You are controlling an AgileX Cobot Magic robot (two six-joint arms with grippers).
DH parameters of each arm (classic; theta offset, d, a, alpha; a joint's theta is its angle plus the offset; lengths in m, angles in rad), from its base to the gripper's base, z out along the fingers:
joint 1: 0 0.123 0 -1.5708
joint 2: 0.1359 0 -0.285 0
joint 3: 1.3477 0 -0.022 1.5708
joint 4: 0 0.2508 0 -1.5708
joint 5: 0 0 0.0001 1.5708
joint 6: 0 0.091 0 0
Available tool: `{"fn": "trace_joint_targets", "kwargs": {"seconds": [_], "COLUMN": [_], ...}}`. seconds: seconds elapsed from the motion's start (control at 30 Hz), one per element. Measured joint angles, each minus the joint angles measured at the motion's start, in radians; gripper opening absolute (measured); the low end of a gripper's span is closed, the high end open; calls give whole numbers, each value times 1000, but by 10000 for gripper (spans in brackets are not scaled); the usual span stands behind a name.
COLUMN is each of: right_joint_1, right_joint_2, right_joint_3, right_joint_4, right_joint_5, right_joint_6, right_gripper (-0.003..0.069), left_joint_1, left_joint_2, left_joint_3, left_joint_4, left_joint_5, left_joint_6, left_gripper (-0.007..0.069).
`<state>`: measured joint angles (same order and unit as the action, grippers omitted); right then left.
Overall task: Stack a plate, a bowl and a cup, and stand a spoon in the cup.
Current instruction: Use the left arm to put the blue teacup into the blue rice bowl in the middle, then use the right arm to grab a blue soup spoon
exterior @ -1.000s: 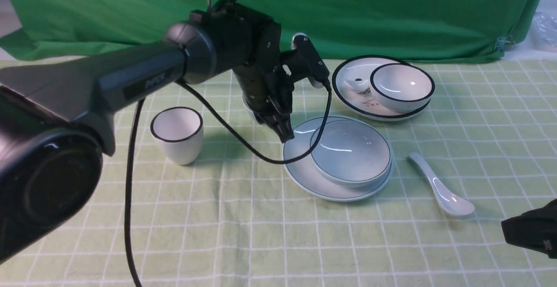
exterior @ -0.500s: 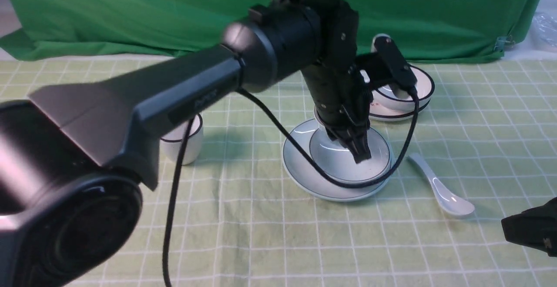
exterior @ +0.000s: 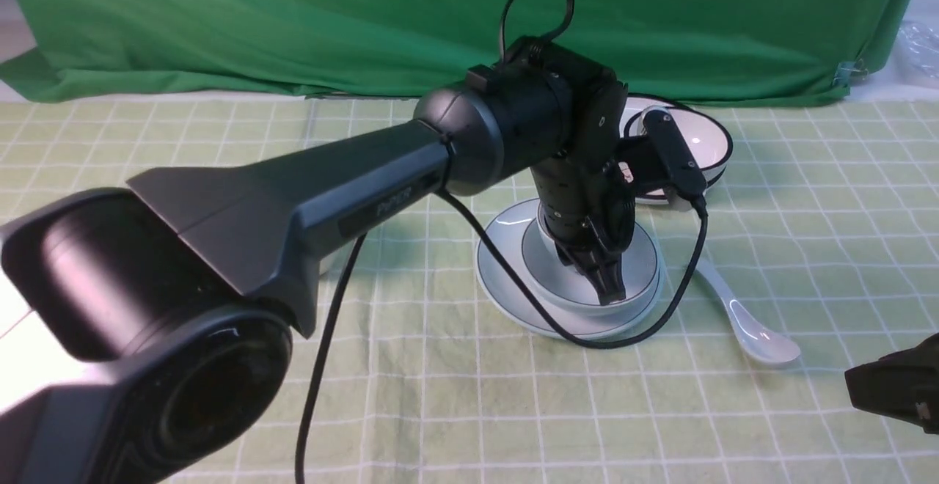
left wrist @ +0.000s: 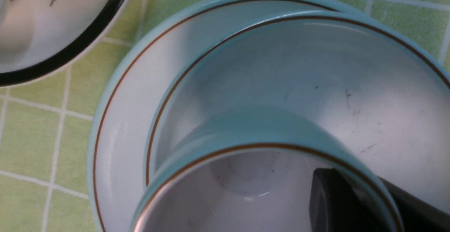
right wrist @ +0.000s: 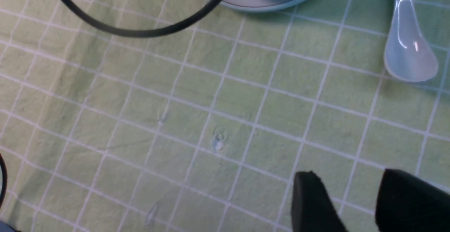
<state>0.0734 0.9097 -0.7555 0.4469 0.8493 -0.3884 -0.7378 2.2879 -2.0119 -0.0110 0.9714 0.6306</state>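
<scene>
Well, the cup [left wrist: 260, 126] is in the bowl [left wrist: 316, 66] atop the plate [left wrist: 133, 95].

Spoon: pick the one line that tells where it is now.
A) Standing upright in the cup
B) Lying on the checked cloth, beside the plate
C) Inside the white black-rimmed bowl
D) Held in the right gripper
B: the spoon lies flat on the checked cloth, to the right of the plate and apart from it, while the right gripper is open and holds nothing.
</scene>
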Motion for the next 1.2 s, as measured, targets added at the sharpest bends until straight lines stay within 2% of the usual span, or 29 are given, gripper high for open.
{"fn": "trace_joint_targets", "kwargs": {"seconds": [0.13,0.3,0.37,0.5,0.57,0.6,0.67,0.73,0.83,0.93,0.97,1.03,1.07,1.2], "right_joint_1": [0,0,0,0,0,0,0,0,0,0,2,7,10,24], "right_joint_2": [0,0,0,32,51,112,185,242,415,602,614,748,787,935], "right_joint_3": [0,0,0,-16,-26,-56,-90,-116,-200,-304,-312,-401,-431,-543], "right_joint_4": [0,1,1,1,0,-6,-20,-32,-48,-67,-72,-117,-136,-177], "right_joint_5": [0,-3,-10,-35,-39,-42,-46,-49,-52,-82,-86,-113,-119,-123], "right_joint_6": [0,3,6,17,23,30,31,32,36,37,37,37,37,37], "right_gripper": [304,304,307,371,390,420,435,440,445,447,447,447,447,448], "left_joint_1": [0,0,0,1,1,1,0,-1,-5,-11,-11,-11,-11,-11], "left_joint_2": [1,-2,-14,-56,-74,-102,-140,-174,-278,-417,-435,-552,-594,-802], "left_joint_3": [-4,-5,-5,-5,-5,-5,-5,-5,3,46,50,134,182,395], "left_joint_4": [-4,-4,-4,-4,-4,-4,-4,-4,-12,-62,-68,-96,-98,-101], "left_joint_5": [6,11,22,51,63,102,158,205,234,237,237,238,231,131], "left_joint_6": [0,-1,-1,-1,-1,-11,-49,-90,-224,-308,-311,-332,-337,-355], "left_gripper": [74,185,274,410,438,482,498,495,420,237,225,92,53,6]}}
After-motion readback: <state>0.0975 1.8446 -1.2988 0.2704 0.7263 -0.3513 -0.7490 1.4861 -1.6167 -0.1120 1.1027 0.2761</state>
